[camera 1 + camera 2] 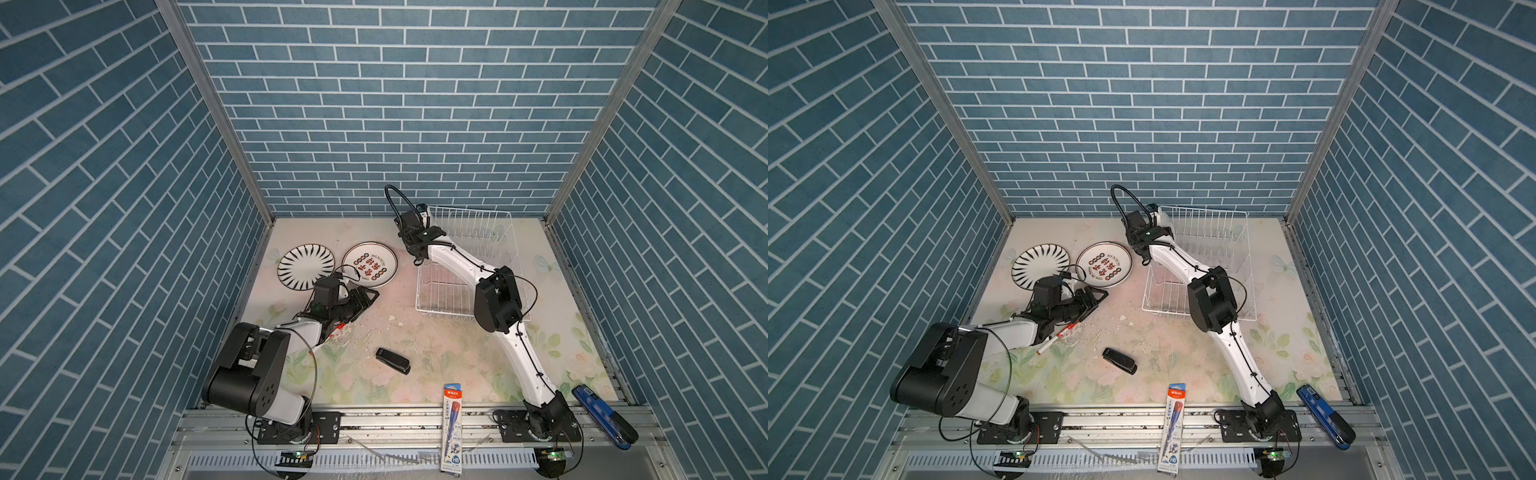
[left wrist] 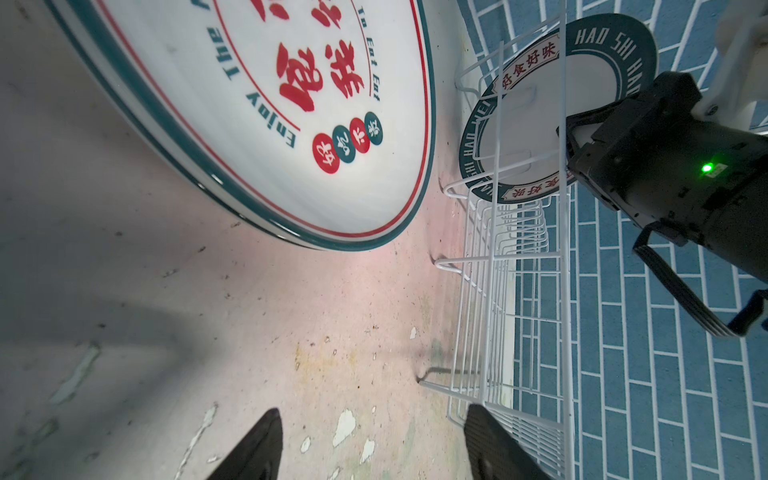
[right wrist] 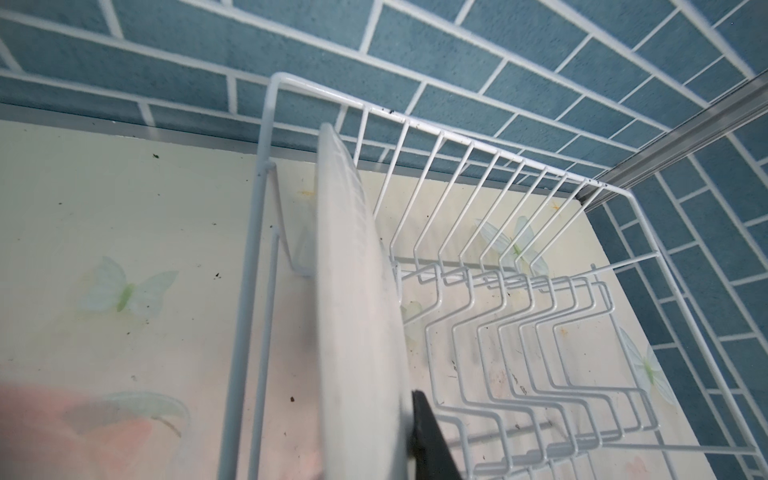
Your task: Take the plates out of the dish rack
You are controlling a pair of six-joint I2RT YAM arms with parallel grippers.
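Two plates lie flat on the table in both top views: a black-striped plate (image 1: pixel 306 266) and a red-lettered plate (image 1: pixel 370 264) (image 2: pixel 291 104). The white wire dish rack (image 1: pixel 469 266) (image 3: pixel 540 174) stands at the back right. A plate with a dark-green lettered rim (image 2: pixel 561 112) stands upright at the rack's left end, seen edge-on in the right wrist view (image 3: pixel 357 311). My right gripper (image 1: pixel 422 218) (image 3: pixel 374 415) is shut on its upper rim; one black finger (image 3: pixel 428 436) presses its side and the other is hidden. My left gripper (image 1: pixel 365 297) (image 2: pixel 374 449) is open and empty, low over the table near the lettered plate.
A black stapler-like object (image 1: pixel 392 360) lies mid-table. A pencil pack (image 1: pixel 452 428) and a blue tool (image 1: pixel 604 415) rest at the front edge. A red-white pen (image 1: pixel 1059 338) lies under my left arm. The blue brick wall stands right behind the rack.
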